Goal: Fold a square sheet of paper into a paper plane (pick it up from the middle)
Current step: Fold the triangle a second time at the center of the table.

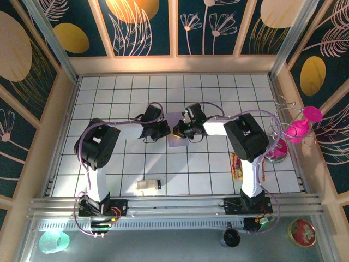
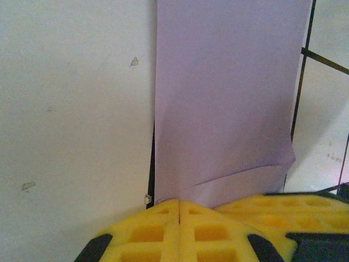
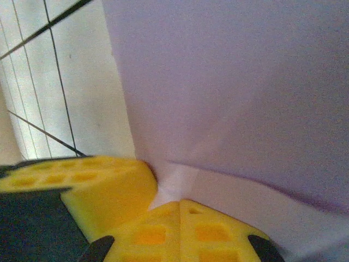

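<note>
The square sheet of paper point(image 1: 178, 141) lies pale lilac on the white grid table point(image 1: 109, 98), at the centre between both arms. In the left wrist view the square sheet of paper point(image 2: 223, 98) is a long strip with a raised flap at its near end. My left gripper point(image 2: 180, 210) is shut, its yellow tips at that end's left corner. My right gripper point(image 3: 181, 210) is shut too, tips against a lifted fold of the square sheet of paper point(image 3: 229, 87). From above, the left gripper point(image 1: 167, 131) and right gripper point(image 1: 178, 131) nearly touch over the sheet.
A small white block with a black end point(image 1: 147, 185) lies near the front edge. A red-yellow snack packet point(image 1: 236, 165) sits by the right arm's base. Pink objects on a wire stand point(image 1: 299, 128) crowd the right side. Wooden walls ring the table.
</note>
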Available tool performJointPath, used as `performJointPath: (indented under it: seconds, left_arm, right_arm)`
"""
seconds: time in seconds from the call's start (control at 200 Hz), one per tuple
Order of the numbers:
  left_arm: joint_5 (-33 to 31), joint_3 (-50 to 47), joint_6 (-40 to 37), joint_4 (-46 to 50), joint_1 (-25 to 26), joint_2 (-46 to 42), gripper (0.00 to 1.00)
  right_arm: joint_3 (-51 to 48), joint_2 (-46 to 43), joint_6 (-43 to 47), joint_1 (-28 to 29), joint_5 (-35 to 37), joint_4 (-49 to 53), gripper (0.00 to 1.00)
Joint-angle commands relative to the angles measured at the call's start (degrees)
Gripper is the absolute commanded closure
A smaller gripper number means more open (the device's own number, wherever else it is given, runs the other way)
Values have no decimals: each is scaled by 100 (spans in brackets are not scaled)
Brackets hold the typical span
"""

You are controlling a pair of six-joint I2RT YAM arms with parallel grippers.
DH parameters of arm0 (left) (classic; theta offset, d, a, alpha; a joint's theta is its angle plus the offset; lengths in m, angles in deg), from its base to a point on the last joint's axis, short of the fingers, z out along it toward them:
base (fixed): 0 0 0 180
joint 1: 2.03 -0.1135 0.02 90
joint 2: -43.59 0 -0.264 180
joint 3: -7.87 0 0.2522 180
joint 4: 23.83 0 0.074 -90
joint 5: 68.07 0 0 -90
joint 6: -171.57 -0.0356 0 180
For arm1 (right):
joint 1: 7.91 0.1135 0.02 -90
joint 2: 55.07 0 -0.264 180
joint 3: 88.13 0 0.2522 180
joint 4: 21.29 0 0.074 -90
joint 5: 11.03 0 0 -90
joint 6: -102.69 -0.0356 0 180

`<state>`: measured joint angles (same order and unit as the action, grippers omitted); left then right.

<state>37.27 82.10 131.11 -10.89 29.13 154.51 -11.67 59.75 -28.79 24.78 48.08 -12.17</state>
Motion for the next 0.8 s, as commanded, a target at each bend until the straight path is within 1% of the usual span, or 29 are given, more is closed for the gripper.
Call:
performJointPath:
  seconds: [0.0, 0.08, 0.27, 0.31, 0.335, 0.476, 0.631, 0.796]
  left_arm:
    - [-182, 35, -143, 447, 30, 219, 100]
    - [-145, 27, -148, 425, 27, 235, 100]
    - [-29, 52, -177, 354, 29, 254, 100]
    - [-5, 62, -181, 359, 34, 256, 100]
    - [0, 62, -190, 357, 25, 261, 100]
    - [22, 79, -190, 372, 27, 264, 100]
    - [0, 79, -203, 402, 32, 273, 100]
    - [-38, 66, -190, 277, 31, 186, 100]
  right_arm:
    - [-142, -437, -113, -83, 101, -59, 99]
    - [-188, -466, -113, -97, 149, -168, 98]
    - [-94, -133, 28, -103, 161, -77, 98]
    - [-59, -104, 67, -99, 217, -35, 98]
    - [-33, -82, 94, -264, 259, -1, 98]
    - [57, 44, 140, -334, 586, 238, 99]
    - [-71, 122, 40, -428, 792, 345, 99]
    - [-284, 215, -53, -432, 773, 383, 100]
